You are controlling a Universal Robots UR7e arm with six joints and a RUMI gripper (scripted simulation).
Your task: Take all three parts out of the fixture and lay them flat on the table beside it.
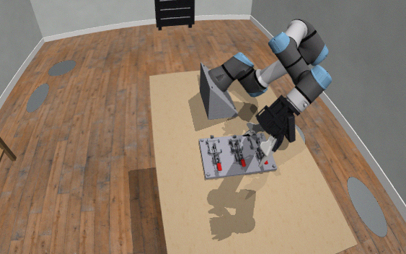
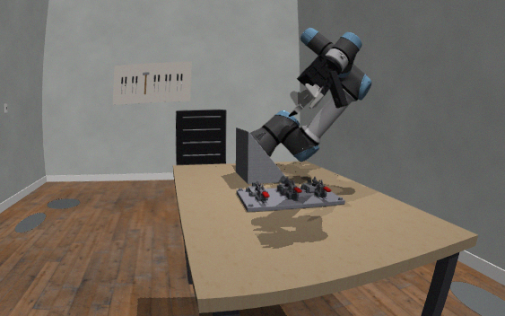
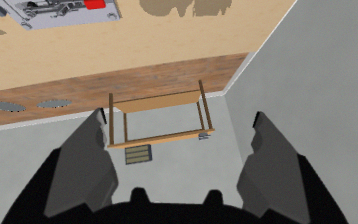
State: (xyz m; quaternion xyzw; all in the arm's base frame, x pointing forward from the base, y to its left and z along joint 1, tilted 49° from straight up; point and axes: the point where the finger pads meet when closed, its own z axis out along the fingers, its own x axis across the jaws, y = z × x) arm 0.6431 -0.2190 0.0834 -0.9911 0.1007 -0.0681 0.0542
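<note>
The grey fixture plate (image 1: 237, 156) lies on the tan table and carries three toggle clamps with red handles (image 1: 219, 166) (image 1: 243, 163) (image 1: 266, 162). The parts under the clamps are small and dark, and I cannot make them out one by one. The fixture also shows in the exterior view (image 2: 291, 195) and at the top left of the wrist view (image 3: 55, 12). My gripper (image 1: 259, 142) (image 2: 301, 100) is open and empty. It hangs high in the air above the fixture's right end and points out toward the room. Both fingers show wide apart in the wrist view (image 3: 180, 125).
A grey wedge mount (image 1: 213, 95) holding the arm's base stands behind the fixture. A black cabinet (image 1: 174, 12) stands at the far wall. A wooden frame (image 3: 160, 117) stands in a room corner. The table's edge is near the fixture's right side.
</note>
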